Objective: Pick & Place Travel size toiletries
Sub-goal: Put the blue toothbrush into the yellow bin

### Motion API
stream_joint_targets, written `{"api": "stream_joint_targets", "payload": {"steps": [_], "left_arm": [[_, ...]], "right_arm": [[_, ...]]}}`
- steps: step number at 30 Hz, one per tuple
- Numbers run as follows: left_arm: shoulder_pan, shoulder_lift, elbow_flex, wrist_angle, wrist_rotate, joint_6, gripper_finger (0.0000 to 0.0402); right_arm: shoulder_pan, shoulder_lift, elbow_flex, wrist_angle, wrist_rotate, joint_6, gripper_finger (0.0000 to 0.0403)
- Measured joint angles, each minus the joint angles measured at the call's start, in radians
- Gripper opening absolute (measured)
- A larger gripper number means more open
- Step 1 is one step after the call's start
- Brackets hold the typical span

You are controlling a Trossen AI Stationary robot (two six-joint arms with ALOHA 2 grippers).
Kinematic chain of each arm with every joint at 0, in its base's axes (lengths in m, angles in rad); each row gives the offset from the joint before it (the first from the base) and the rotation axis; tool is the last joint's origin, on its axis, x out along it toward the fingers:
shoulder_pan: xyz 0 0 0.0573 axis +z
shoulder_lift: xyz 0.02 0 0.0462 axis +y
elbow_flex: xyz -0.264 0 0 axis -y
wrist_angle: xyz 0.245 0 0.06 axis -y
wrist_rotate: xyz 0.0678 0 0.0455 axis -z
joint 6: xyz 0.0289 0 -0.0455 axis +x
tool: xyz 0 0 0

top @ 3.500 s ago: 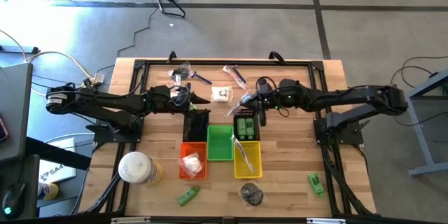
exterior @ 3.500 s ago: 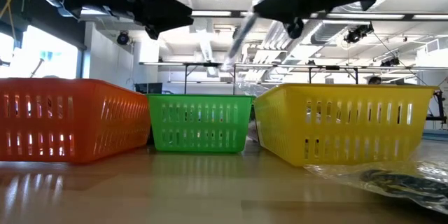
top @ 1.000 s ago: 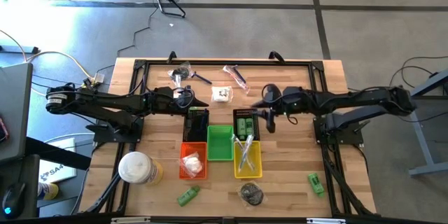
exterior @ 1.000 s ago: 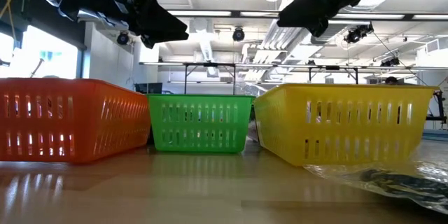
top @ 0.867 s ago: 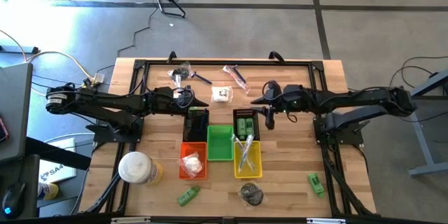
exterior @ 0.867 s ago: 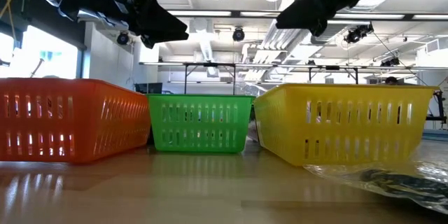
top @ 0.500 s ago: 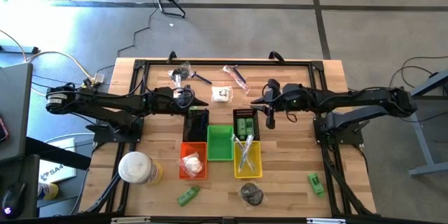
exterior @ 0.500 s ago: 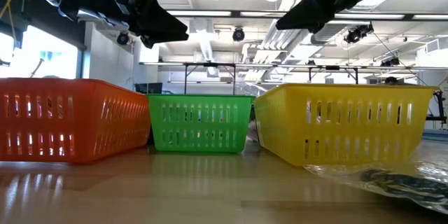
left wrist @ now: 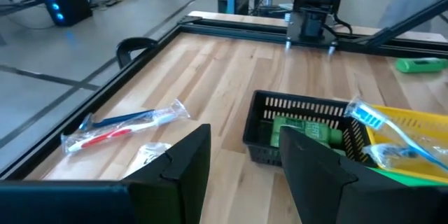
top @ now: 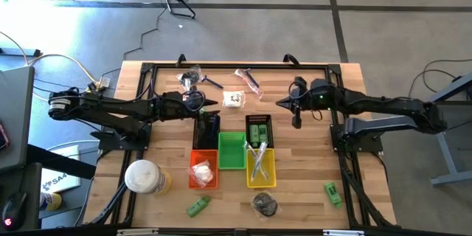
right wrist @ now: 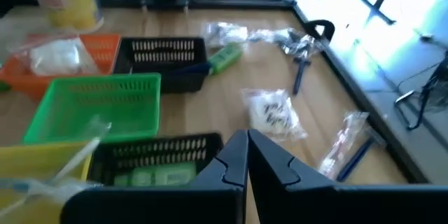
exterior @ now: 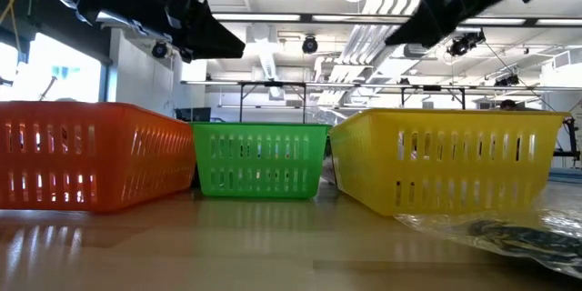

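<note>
Presently noted: right gripper [top: 285,104] clenched shut, holding nothing, beside black basket [top: 258,130]. Left gripper [top: 214,103] parted, nothing held, above second black basket [top: 207,132].

Pale wood-plank table [top: 310,162] with visible grain and a soft sheen, slotted plastic baskets in orange [exterior: 86,155], green [exterior: 259,159], yellow [exterior: 446,159] and matt black [left wrist: 297,122], glossy crinkled clear wrap on the toothbrushes [left wrist: 126,122], matt dark gripper fingers [right wrist: 234,164].
</note>
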Motion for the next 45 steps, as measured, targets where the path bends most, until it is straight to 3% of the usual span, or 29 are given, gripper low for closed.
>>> {"api": "stream_joint_targets", "payload": {"steps": [7,12,17,26,33,40,45], "left_arm": [[0.000,0.000,0.000,0.000,-0.006,0.000,0.0167],[0.000,0.000,0.000,0.001,-0.008,0.000,0.0167],[0.000,0.000,0.000,0.013,-0.026,0.000,0.0167],[0.000,0.000,0.000,0.069,-0.309,-0.037,0.0167],[0.000,0.001,0.002,0.049,-0.434,-0.026,0.0167],[0.002,0.002,0.117,-0.246,-0.563,-0.035,0.0166],[0.061,0.002,0.165,-0.333,-0.591,-0.036,0.0166]], "right_arm": [[0.001,-0.108,-0.169,0.175,0.085,0.065,0.0003],[0.001,-0.211,-0.184,0.141,0.129,0.049,0.0004],[0.000,-0.300,-0.184,0.154,0.187,-0.066,0.0003],[0.001,-0.306,-0.184,0.198,0.206,-0.093,0.0004],[0.000,-0.259,-0.184,0.198,0.218,-0.078,0.0004],[0.000,-0.251,-0.184,0.197,0.233,-0.093,0.0003],[0.000,-0.252,-0.184,0.197,0.231,-0.094,0.0004]]}}
